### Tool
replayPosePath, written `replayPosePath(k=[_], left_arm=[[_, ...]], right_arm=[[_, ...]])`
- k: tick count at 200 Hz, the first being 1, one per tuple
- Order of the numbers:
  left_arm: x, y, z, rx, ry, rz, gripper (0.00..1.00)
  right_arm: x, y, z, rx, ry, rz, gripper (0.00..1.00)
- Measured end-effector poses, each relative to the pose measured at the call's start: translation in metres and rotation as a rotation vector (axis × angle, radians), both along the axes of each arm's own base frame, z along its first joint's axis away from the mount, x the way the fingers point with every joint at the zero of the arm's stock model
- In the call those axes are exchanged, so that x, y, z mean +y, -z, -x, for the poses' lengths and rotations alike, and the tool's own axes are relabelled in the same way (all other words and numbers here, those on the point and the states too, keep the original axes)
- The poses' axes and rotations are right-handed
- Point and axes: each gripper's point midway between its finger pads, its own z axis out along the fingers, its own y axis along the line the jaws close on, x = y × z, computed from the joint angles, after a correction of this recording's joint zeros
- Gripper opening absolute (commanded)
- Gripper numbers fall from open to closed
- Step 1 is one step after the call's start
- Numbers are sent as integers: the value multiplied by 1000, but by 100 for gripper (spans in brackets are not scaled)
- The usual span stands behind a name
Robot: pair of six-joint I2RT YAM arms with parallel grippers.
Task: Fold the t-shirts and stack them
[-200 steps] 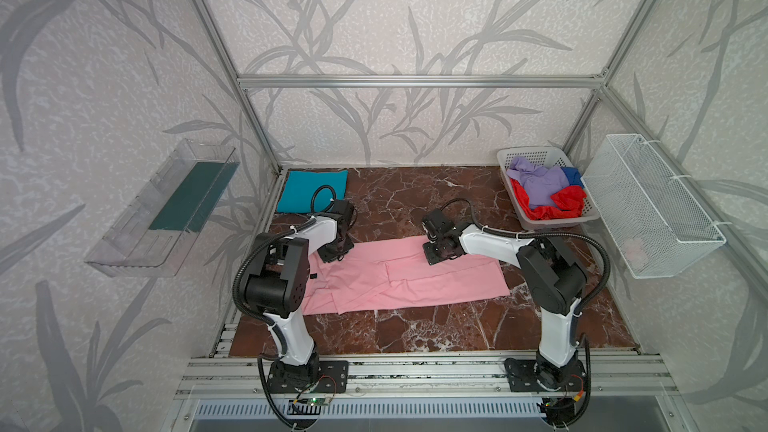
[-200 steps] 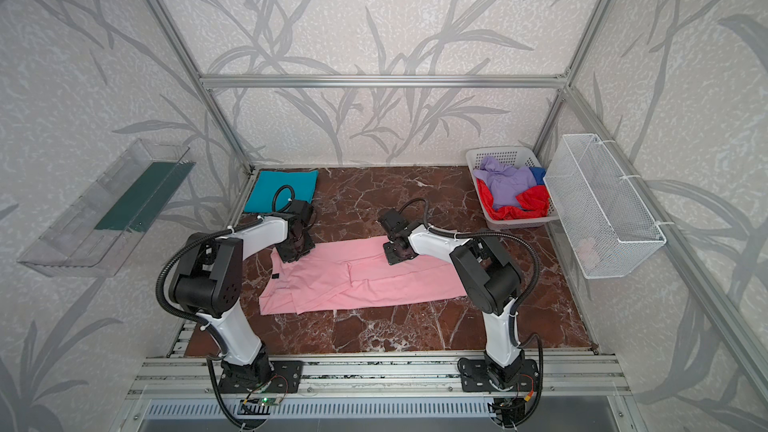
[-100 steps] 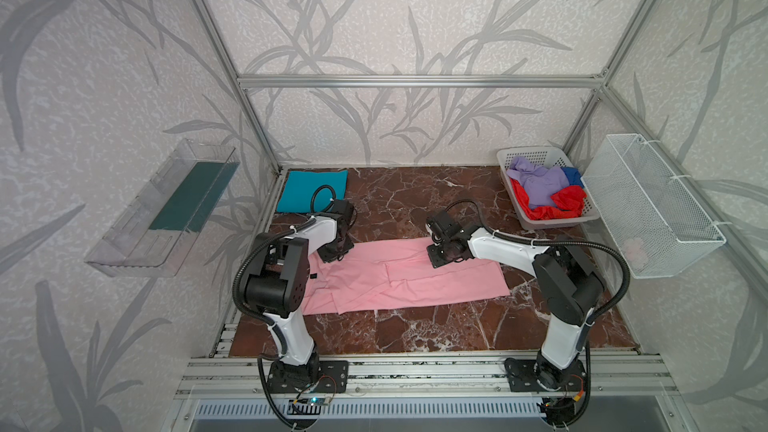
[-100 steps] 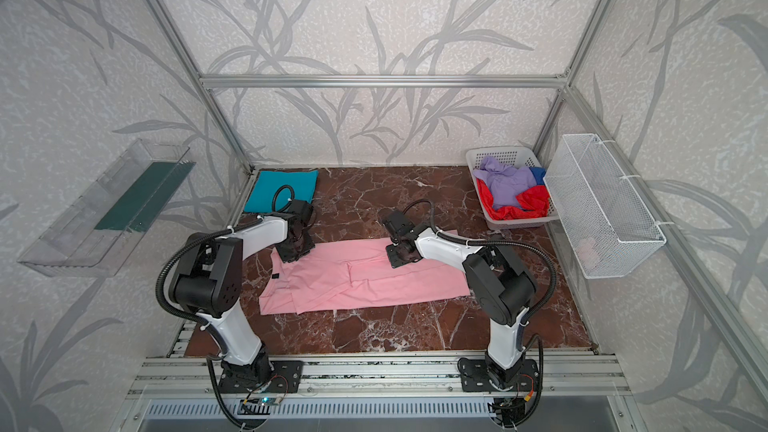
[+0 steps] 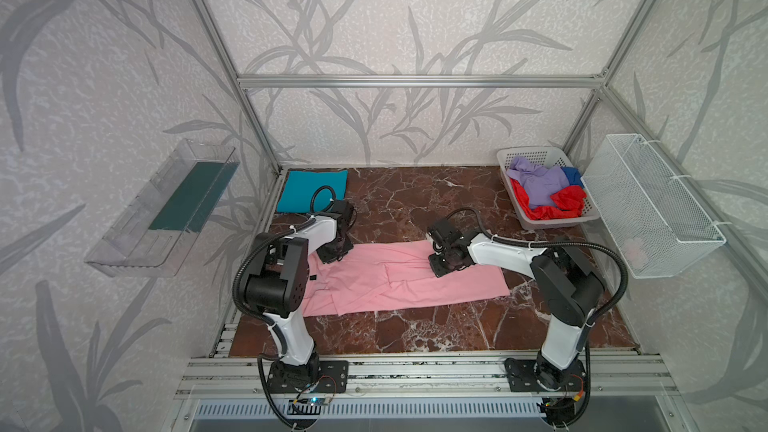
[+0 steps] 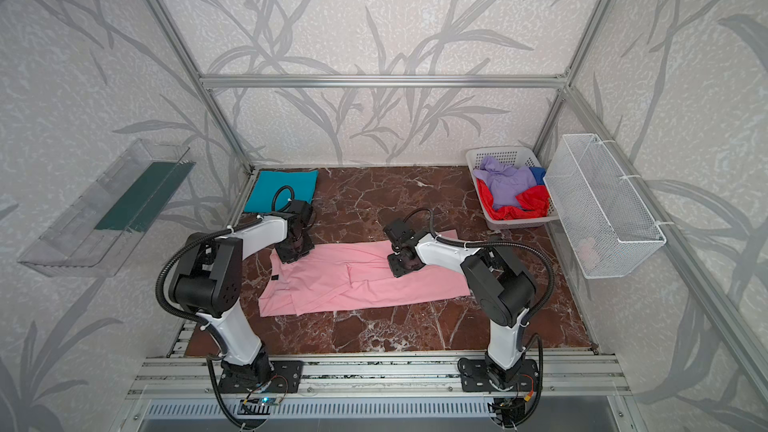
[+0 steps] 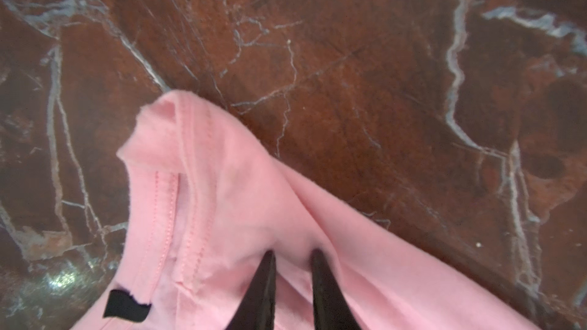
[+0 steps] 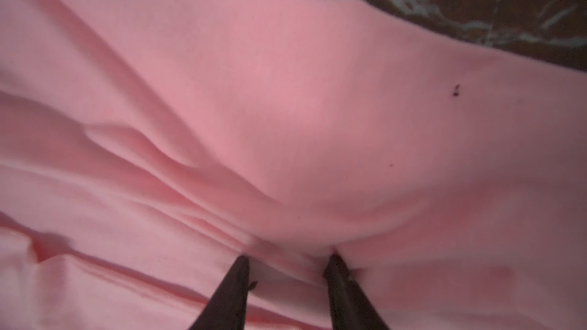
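A light pink t-shirt (image 5: 399, 284) (image 6: 365, 284) lies spread and partly folded lengthwise on the marble table. Its dark neck label (image 7: 125, 306) is at the left end. My left gripper (image 5: 332, 253) (image 7: 293, 255) is at the shirt's far left corner, part open on a raised ridge of pink fabric. My right gripper (image 5: 442, 268) (image 8: 287, 260) rests on the shirt in from its far edge, right of the middle. Its jaws stand apart, tips down on the cloth. A folded teal t-shirt (image 5: 311, 189) lies at the back left corner.
A white perforated basket (image 5: 540, 222) at the back right holds lavender (image 5: 540, 180), red (image 5: 557, 205) and blue (image 5: 573, 174) shirts. A white wire mesh bin (image 5: 648, 201) hangs on the right wall. A clear tray (image 5: 158, 209) hangs on the left wall. Bare marble (image 5: 415, 334) lies in front of the shirt.
My right gripper has shifted a little to the right and nearer over the pink shirt, and its jaws have opened. The left arm has not moved.
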Motion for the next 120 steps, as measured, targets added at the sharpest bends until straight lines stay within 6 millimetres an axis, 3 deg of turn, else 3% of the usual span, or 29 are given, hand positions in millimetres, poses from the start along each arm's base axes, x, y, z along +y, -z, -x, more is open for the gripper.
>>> replayPosePath(k=[29, 51, 64, 93, 120], left_arm=[[2, -1, 7, 27, 5, -7, 23], [3, -5, 15, 53, 11, -12, 24], [5, -13, 19, 54, 13, -20, 24], [-2, -37, 20, 5, 38, -26, 25], [-36, -48, 10, -31, 123, -9, 25]], right_arm=[[-24, -27, -21, -34, 89, -55, 41], [-50, -58, -44, -104, 173, -100, 23], [-65, -66, -55, -132, 217, -100, 15], [-83, -53, -61, -116, 267, -59, 11], [-97, -21, -59, -52, 304, -1, 10]])
